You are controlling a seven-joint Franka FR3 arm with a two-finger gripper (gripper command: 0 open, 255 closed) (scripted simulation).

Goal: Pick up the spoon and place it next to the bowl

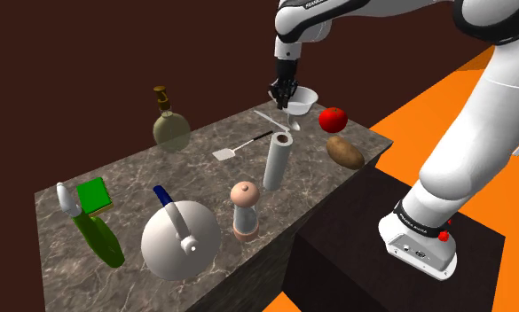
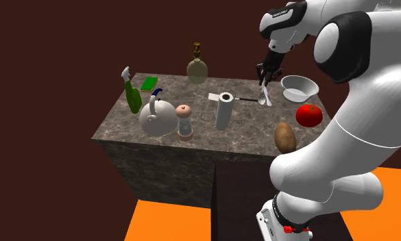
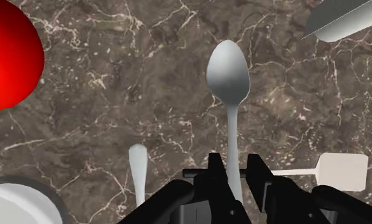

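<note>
My black gripper [image 3: 232, 168] is shut on the thin handle of a pale grey spoon [image 3: 227, 71]. The spoon's oval bowl reaches out ahead of the fingers, over the dark marble countertop [image 3: 146, 76]. In the second exterior view the spoon [image 2: 263, 96] hangs below the gripper [image 2: 264, 77], just off the white bowl [image 2: 299, 87] on the side of the paper roll. In the shoulder view the gripper [image 1: 284, 96] hovers beside the bowl [image 1: 306, 97] at the far end of the counter. The bowl's rim [image 3: 16, 203] shows close beside the fingers.
A red tomato [image 1: 334, 118] and a potato [image 1: 344, 152] lie near the bowl. A white spatula [image 1: 235, 151], an upright paper roll [image 1: 278, 161], a grinder [image 1: 244, 210], a kettle [image 1: 180, 237], a green bottle [image 1: 98, 232] and a flask [image 1: 171, 128] crowd the counter. A short white handle [image 3: 138, 167] lies under the hand.
</note>
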